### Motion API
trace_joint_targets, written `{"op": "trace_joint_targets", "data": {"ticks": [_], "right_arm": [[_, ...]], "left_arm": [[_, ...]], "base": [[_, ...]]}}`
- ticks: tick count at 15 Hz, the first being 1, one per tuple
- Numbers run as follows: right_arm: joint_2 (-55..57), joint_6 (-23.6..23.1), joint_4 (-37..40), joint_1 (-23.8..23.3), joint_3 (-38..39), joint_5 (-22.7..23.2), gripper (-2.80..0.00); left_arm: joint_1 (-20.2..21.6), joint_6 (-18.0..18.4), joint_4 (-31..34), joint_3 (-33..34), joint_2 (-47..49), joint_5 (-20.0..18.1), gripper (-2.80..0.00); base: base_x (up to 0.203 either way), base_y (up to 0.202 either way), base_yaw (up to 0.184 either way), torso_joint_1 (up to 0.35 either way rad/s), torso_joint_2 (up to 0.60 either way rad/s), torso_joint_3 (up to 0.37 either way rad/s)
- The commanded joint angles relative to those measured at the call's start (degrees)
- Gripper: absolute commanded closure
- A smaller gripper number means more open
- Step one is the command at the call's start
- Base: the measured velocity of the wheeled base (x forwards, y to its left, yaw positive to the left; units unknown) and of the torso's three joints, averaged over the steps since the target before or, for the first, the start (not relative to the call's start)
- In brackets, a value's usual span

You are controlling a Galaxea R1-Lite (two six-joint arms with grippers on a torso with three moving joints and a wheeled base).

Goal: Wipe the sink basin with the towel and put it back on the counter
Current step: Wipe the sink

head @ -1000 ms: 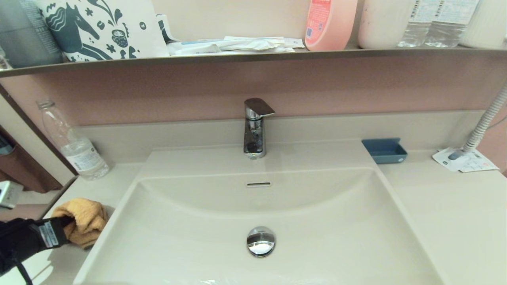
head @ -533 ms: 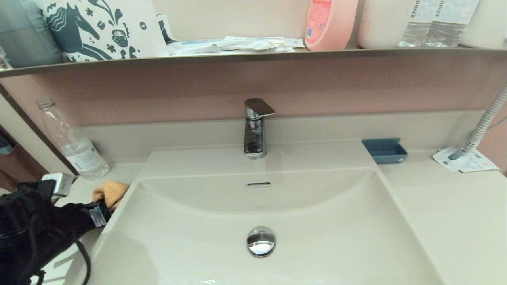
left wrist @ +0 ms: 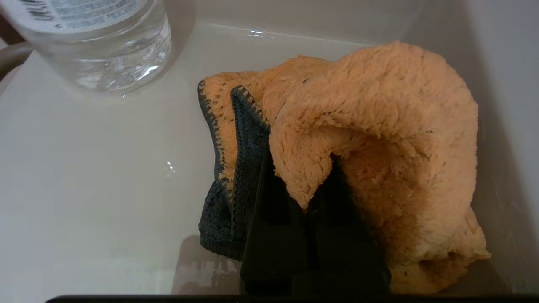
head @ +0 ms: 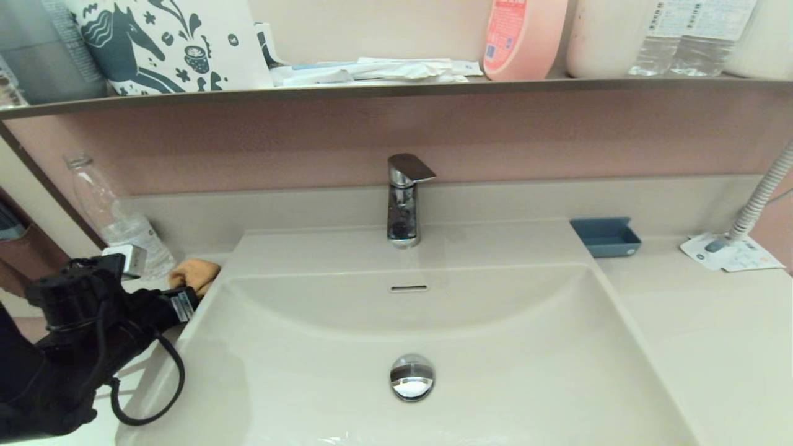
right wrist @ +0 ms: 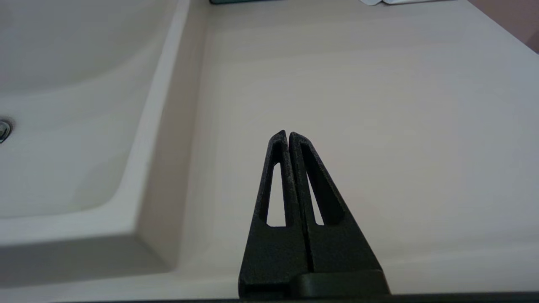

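The orange towel with its grey-blue edge lies bunched on the left counter, at the basin's back-left corner. My left gripper is shut on the towel; a fold of it is pinched between the black fingers. The cream sink basin holds nothing but its chrome drain plug. In the head view the right arm is out of sight. The right wrist view shows my right gripper shut on nothing, hovering over the right counter beside the basin.
A clear water bottle stands just behind the towel, close to it in the left wrist view. The chrome faucet rises behind the basin. A small blue tray, papers and a hose sit at the back right. A loaded shelf runs overhead.
My left arm has carried the towel along the left counter from the front toward the back, ending beside the bottle. The right gripper's earlier state is not shown.
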Motion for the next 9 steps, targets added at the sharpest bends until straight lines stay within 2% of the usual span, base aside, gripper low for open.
{"op": "trace_joint_targets", "data": {"ticks": [1,5,7,9], "right_arm": [[0.0,-0.1,0.0,0.0,0.0,0.0,0.00],[0.0,0.0,0.0,0.0,0.0,0.0,0.00],[0.0,0.0,0.0,0.0,0.0,0.0,0.00],[0.0,0.0,0.0,0.0,0.0,0.0,0.00]], "left_arm": [[0.1,0.0,1.9,-2.7,0.4,-0.5,0.00],[1.7,0.1,8.9,-7.5,-1.2,-1.9,0.00],[2.2,0.1,17.5,-9.8,-5.7,-3.6,0.00],[4.6,0.1,25.3,-13.0,-9.4,-5.8,0.00]], "base": [[0.000,0.000,0.000,0.000,0.00,0.000],[0.000,0.000,0.000,0.000,0.00,0.000],[0.000,0.000,0.000,0.000,0.00,0.000],[0.000,0.000,0.000,0.000,0.00,0.000]]}}
